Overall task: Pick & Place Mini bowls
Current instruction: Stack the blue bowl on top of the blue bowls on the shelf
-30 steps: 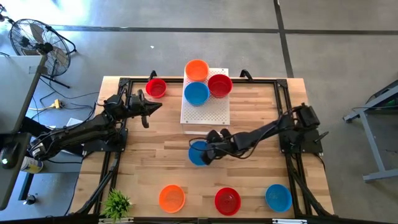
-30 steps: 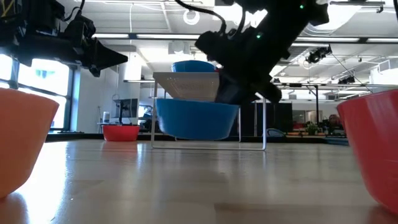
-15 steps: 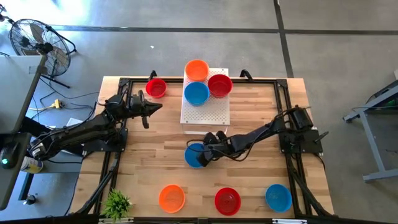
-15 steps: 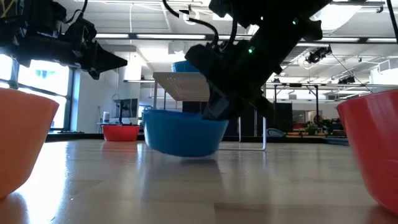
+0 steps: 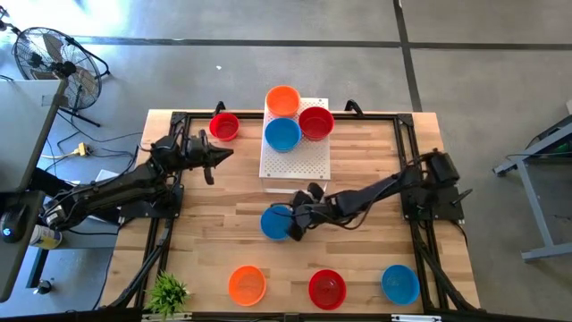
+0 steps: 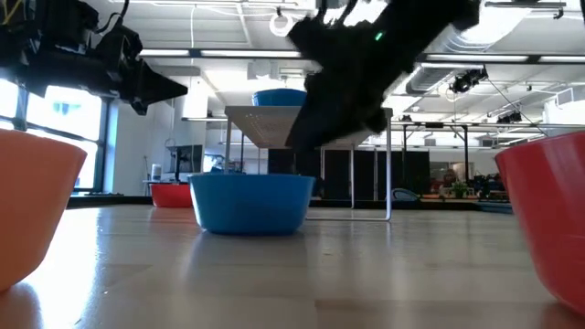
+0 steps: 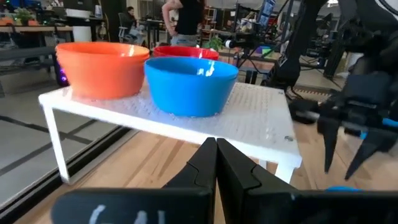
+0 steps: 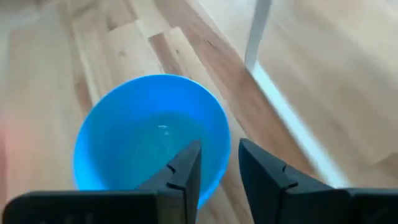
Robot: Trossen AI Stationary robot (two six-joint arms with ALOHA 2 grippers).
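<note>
One glossy round blue bowl [image 5: 276, 223] on wood-plank table [image 5: 214, 241], right hand [image 5: 296, 224] parted, holding nothing

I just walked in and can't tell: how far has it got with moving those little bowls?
Done, apparently: five bowls sit off the board, blue one just set on the table. In hand: right gripper open at its rim; left gripper waits shut. Possibly left: three on the white board, one red beside it.

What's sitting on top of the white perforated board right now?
Three mini bowls stand on the white board: orange bowl, red bowl, blue bowl. What lies under the board is hidden from above.
</note>
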